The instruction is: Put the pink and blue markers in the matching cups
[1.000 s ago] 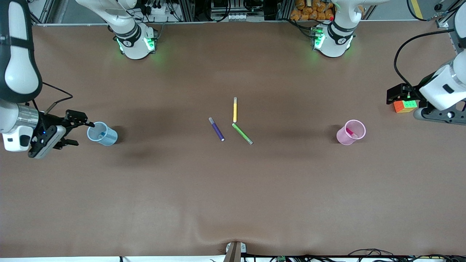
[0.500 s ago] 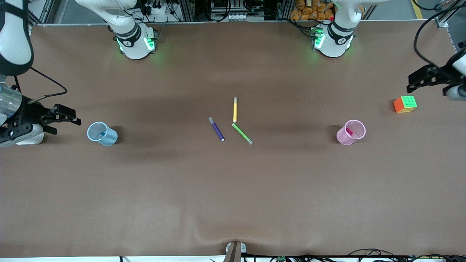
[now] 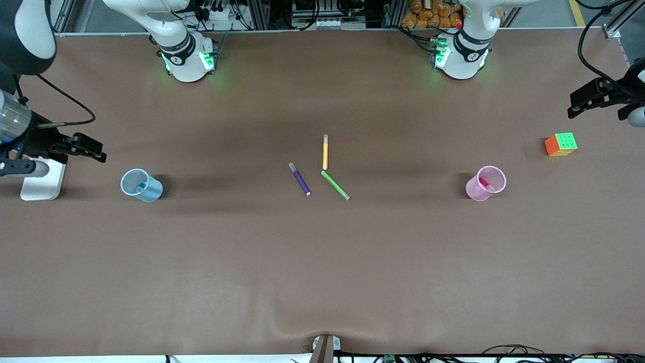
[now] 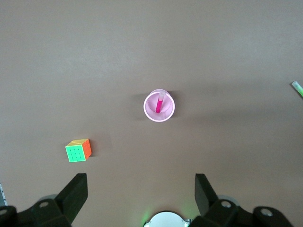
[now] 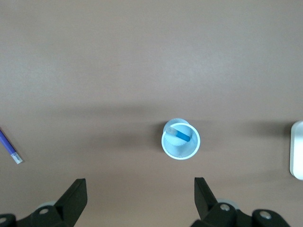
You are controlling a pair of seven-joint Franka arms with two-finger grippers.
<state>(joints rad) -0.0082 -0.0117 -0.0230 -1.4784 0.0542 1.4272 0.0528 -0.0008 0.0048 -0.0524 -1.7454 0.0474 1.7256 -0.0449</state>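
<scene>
Pink marker (image 4: 159, 103) in pink cup (image 4: 150, 112); blue marker (image 5: 181, 135) apparently in blue cup (image 5: 182, 152); both jaws released.

Brown, matte table covering (image 3: 322, 262), slightly rippled at the edge nearest the front camera, above a small metal bracket (image 3: 325, 348). Aluminium framing (image 3: 262, 12), cabling and a power strip (image 3: 214, 12) along the edge by the arm bases; stacked orange items (image 3: 428, 14) there too. Green glow and soft shadows on the covering.
</scene>
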